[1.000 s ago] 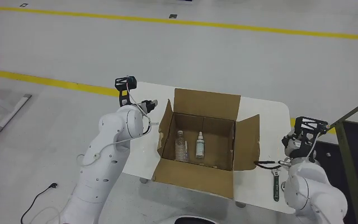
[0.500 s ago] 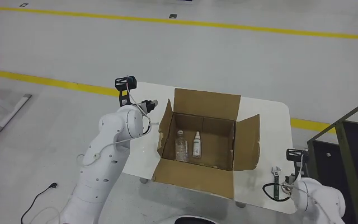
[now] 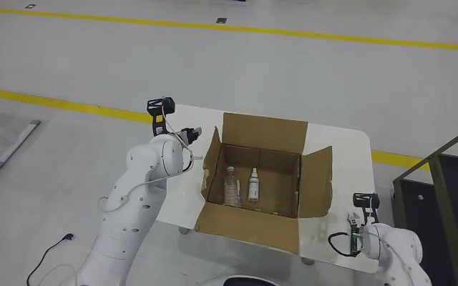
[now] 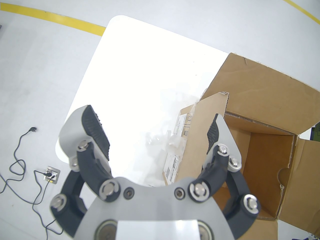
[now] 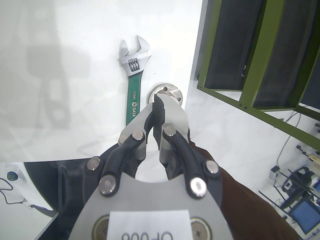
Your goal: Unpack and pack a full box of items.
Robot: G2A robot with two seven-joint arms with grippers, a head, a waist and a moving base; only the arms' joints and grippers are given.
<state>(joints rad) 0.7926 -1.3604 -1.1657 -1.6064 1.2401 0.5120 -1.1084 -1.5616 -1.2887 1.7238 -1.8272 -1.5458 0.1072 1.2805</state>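
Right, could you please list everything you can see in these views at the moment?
cardboard box: 1, brown, flaps open, middle of the table
clear bottle: 1, transparent, lying inside the box
white spray bottle: 1, white, lying inside the box beside the clear bottle
adjustable wrench: 1, steel head, green handle, flat on the table near its right edge
plastic wrapping: a loose heap, clear, on the table against the box's left flap
table: 1, white
rack: 1, green frame, dark panels, on the floor right of the table
cables: several, black, on the floor
yellow lines: 2, on the floor
left gripper: jaws open, above the table left of the box
right gripper: jaws shut, empty, beside the wrench handle
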